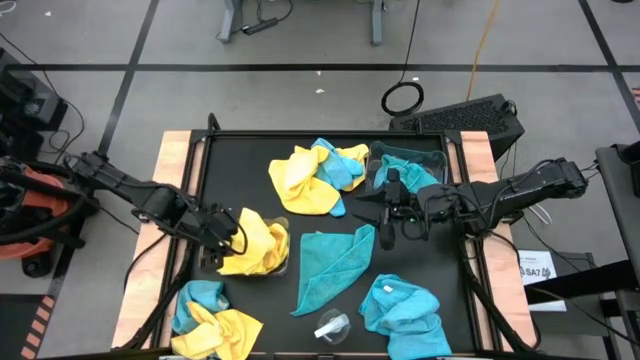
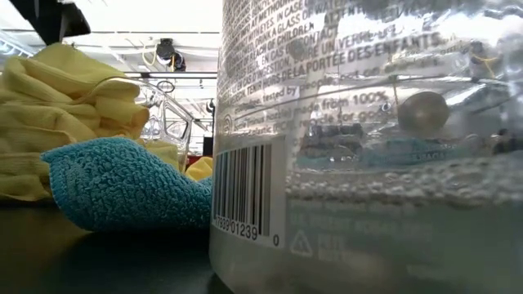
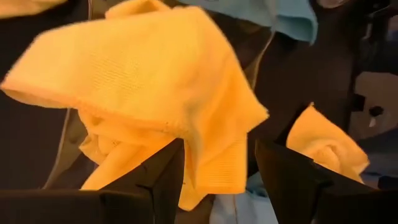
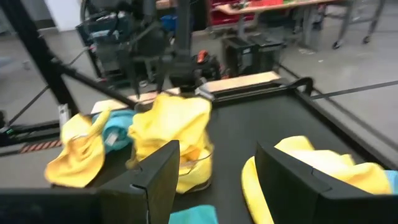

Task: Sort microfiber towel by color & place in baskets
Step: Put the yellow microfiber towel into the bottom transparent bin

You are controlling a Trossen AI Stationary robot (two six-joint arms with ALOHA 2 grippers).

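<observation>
left hand (image 1: 232,232) is moving open over the yellow towel (image 1: 255,245) heaped in the left basket (image 1: 283,262), looks like drop-off. right hand (image 1: 388,212) hovers open mid-table; the flat teal towel (image 1: 335,262) seems next.

Right gripper (image 4: 214,180) fingers apart, nothing between them. Ahead: yellow towel (image 4: 171,134) heaped over clear basket (image 4: 198,163), left gripper (image 4: 177,68) above it. Beside it, a yellow and teal towel pile (image 4: 87,146). Another yellow towel (image 4: 323,165) lies near.
</observation>
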